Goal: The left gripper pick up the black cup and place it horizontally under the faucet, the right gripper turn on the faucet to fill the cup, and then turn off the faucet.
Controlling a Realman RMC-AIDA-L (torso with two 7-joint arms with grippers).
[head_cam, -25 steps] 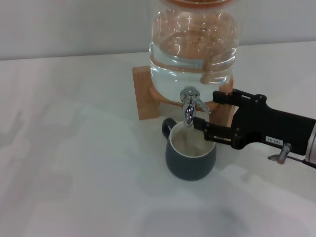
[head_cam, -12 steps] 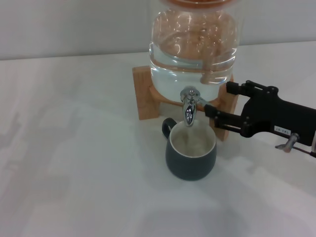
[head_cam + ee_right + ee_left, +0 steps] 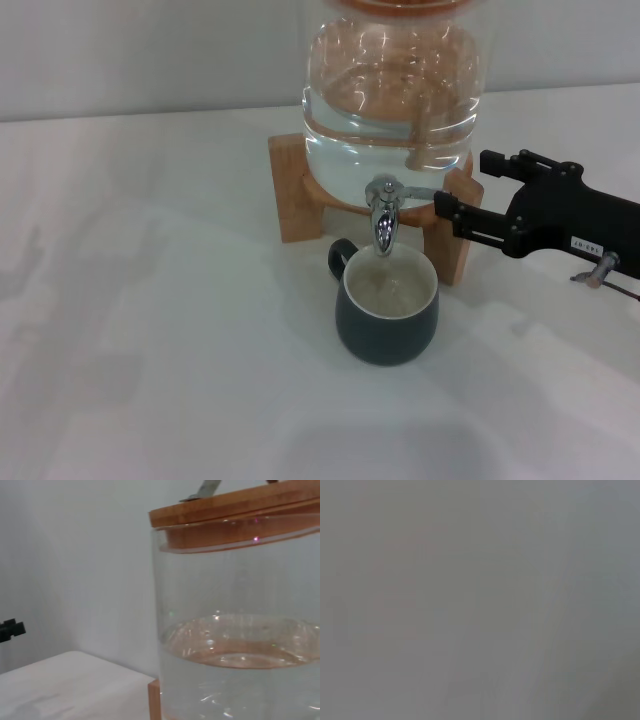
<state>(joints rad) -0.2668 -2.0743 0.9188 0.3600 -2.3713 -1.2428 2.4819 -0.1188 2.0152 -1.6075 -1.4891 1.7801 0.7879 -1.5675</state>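
The white desk [image 3: 150, 330] carries everything in the head view. On it, toward the back, a wooden stand [image 3: 292, 195] holds a big glass jar [image 3: 392, 90] part full of water; in the right wrist view the jar [image 3: 240, 645] fills most of the picture, with its wooden lid [image 3: 235, 507] on top and the waterline about halfway down the visible glass. The left wrist view shows only a grey blur, and the left gripper shows only as a fingertip at the left edge of the right wrist view.

The right gripper [image 3: 463, 193] reaches in from the robot's right, level with the front of the stand. Its jaws stand apart, holding nothing, the two fingers pointing toward the faucet [image 3: 383, 215]; the nearer fingertip sits just beside the end of the thin lever [image 3: 418, 194], which juts sideways toward it. Whether they touch cannot be told.

The cup [image 3: 387, 312] stands upright on the desk straight below the spout, its loop handle [image 3: 342, 254] turned toward the stand, with water inside its pale interior. The spout hangs just above the cup's rim, apart from it
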